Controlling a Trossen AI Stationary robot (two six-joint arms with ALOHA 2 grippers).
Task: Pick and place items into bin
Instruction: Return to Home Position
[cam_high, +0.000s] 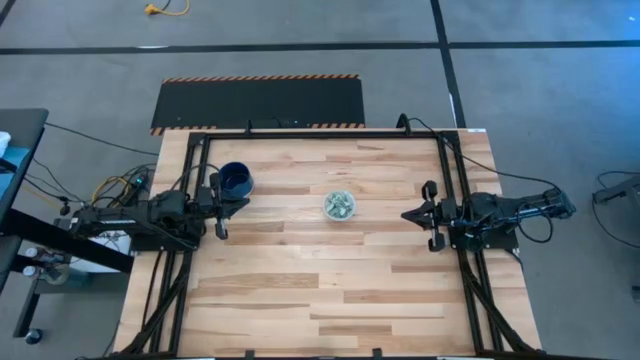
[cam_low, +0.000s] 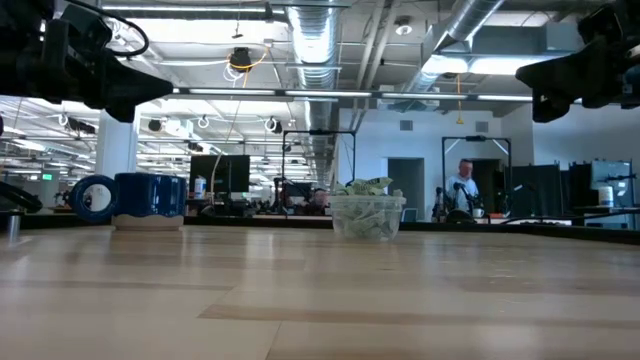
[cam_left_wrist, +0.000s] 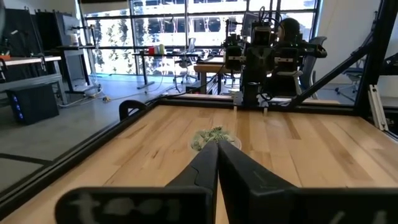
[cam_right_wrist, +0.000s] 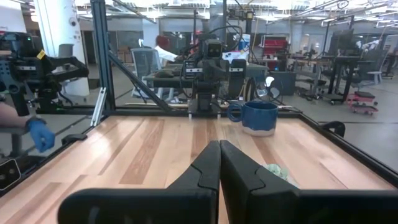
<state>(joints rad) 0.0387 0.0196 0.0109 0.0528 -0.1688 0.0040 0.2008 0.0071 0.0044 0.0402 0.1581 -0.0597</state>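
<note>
The clear plastic cup (cam_high: 339, 206) stands upright near the table's middle, filled with pale green-and-white wrapped pieces (cam_low: 367, 187) heaped to its rim. It also shows in the left wrist view as the cup (cam_left_wrist: 214, 138). My left gripper (cam_high: 243, 203) waits shut at the table's left side, beside the blue mug. My right gripper (cam_high: 405, 214) waits shut at the right side, pointing toward the cup. In the wrist views the shut left gripper (cam_left_wrist: 217, 144) and the shut right gripper (cam_right_wrist: 219, 144) hold nothing. The cup's edge (cam_right_wrist: 275, 172) peeks past the right fingers.
A dark blue handled mug (cam_high: 236, 180) stands on the table's left, near my left gripper. A black frame (cam_high: 320, 133) runs along the table's far and side edges. Bare wood lies on the near half. A person's blue-gloved hand (cam_right_wrist: 41, 134) shows beyond the table's edge.
</note>
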